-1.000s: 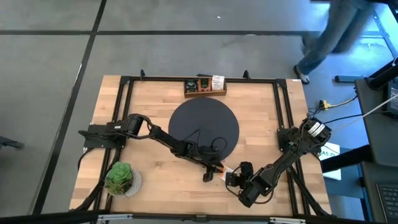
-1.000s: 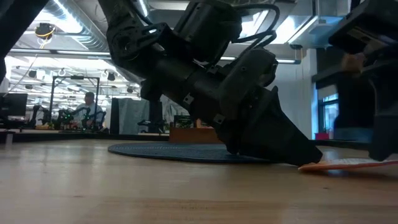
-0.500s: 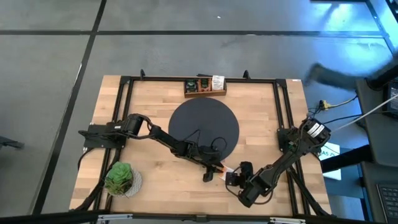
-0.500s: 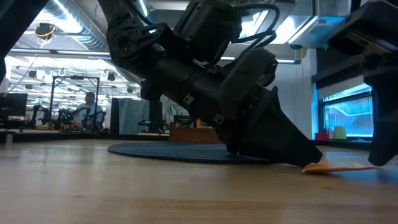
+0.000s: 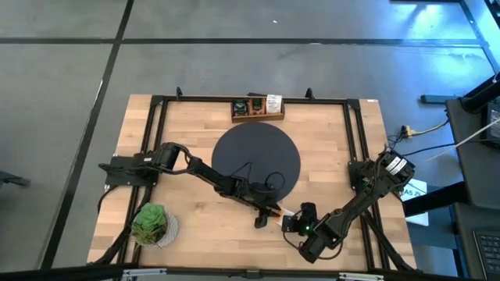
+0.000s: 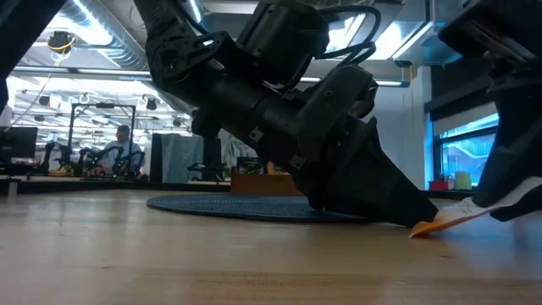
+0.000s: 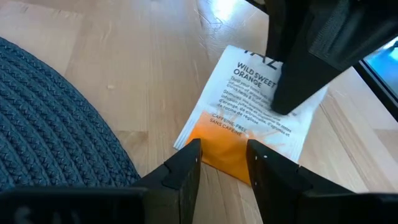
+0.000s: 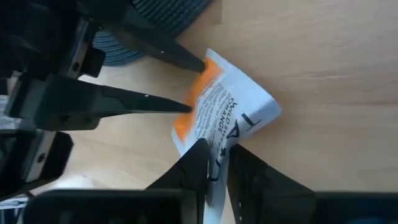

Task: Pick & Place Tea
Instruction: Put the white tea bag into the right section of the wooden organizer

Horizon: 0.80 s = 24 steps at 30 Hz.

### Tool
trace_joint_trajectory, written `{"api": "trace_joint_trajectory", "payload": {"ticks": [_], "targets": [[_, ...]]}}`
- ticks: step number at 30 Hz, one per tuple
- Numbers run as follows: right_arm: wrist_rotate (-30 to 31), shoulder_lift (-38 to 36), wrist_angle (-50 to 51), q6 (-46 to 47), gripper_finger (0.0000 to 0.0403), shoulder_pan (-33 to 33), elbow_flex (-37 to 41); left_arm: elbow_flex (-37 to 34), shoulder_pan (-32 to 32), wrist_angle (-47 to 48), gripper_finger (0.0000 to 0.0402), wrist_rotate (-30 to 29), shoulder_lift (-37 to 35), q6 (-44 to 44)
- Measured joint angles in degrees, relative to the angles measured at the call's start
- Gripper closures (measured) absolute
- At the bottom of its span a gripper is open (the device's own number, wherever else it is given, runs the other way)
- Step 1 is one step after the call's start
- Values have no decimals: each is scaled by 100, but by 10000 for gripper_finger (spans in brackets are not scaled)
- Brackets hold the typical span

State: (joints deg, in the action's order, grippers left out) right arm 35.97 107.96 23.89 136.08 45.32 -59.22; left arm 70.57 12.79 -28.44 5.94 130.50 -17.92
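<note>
An orange-and-white tea packet [image 7: 249, 106] lies on the wood just off the near right rim of the black round mat [image 5: 256, 160]. My left gripper [image 7: 224, 152] is open, its fingertips at the packet's orange end. My right gripper [image 8: 216, 152] comes from the near right and is shut on the packet's white end. In the low view the packet [image 6: 449, 218] slants, orange end down, white end raised. My left gripper has both open fingertips [image 8: 200, 62] at the packet's orange end [image 7: 217, 140], slanting down from the mat's side; whether they rest on it or only against its edge, I cannot tell. That end stays on the table. My right gripper pinches the packet's white end [image 8: 231, 134] between its two fingers, slanting down from the table's near right. The white end [image 6: 474, 206] is raised off the wood, so the packet tilts down toward its orange end.
A wooden box [image 5: 258, 108] with more packets stands at the far edge behind the mat. A green leafy plant [image 5: 150, 222] sits at the near left. A black frame [image 5: 351, 140] runs along the table's sides. A cable loops over the mat's near part.
My right gripper has shut on the packet's white end and tipped it up a little. The packet, flat on the table a second ago, now slants with its orange end still down by the left fingertips. A person beyond the far right corner has walked out of view.
</note>
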Motion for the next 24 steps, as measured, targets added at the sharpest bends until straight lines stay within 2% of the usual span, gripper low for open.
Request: {"api": "trace_joint_trajectory", "payload": {"ticks": [15, 19, 24], "targets": [[-119, -23, -154, -97, 343, 22, -13, -4, 34, 2, 274, 68, 0, -17], [-68, -26, -166, 16, 310, 20, -17, -4, 34, 2, 274, 69, 0, -21], [-99, -26, -261, 19, 242, 4, -22, -4, 34, 2, 274, 72, 0, -23]]}}
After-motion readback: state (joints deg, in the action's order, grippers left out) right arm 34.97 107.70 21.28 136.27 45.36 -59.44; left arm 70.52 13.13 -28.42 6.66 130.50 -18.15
